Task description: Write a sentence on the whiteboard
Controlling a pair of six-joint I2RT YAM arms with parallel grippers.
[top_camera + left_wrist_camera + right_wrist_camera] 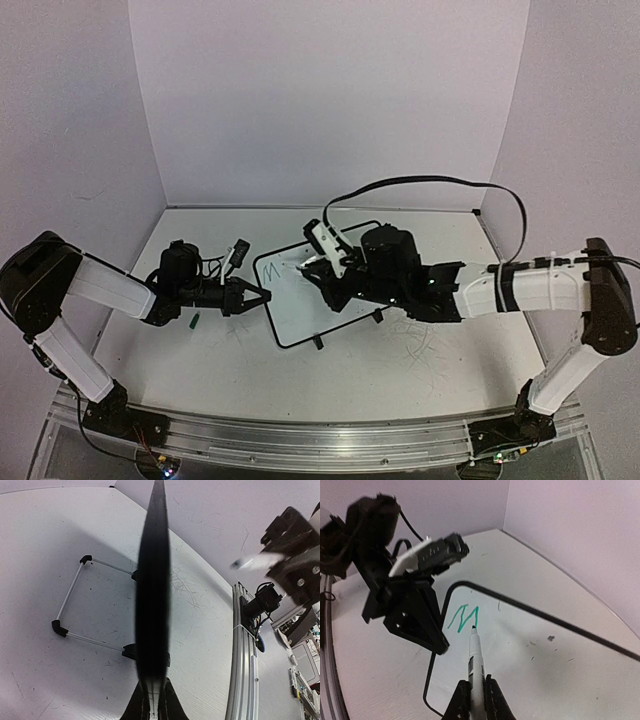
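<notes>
The whiteboard (pixel 320 312) lies tilted mid-table, black-framed, with a green zigzag mark (pixel 283 268) at its top left. My left gripper (pixel 258 296) is shut on the board's left edge. In the left wrist view the board shows edge-on as a dark band (pixel 152 590) between my left gripper's (pixel 153 695) jaws, its wire stand (pixel 70 600) behind. My right gripper (pixel 475 687) is shut on a white marker (pixel 474 652), whose tip sits at the mark's (pixel 464 616) lower right end on the board (pixel 540 665). In the top view, the right gripper (pixel 325 268) hovers over the board's upper left.
A small green cap (pixel 195 321) lies on the table under the left arm. A black cable (pixel 420 184) loops over the right arm. Lilac walls close in the back and sides. An aluminium rail (pixel 300 440) runs along the near edge.
</notes>
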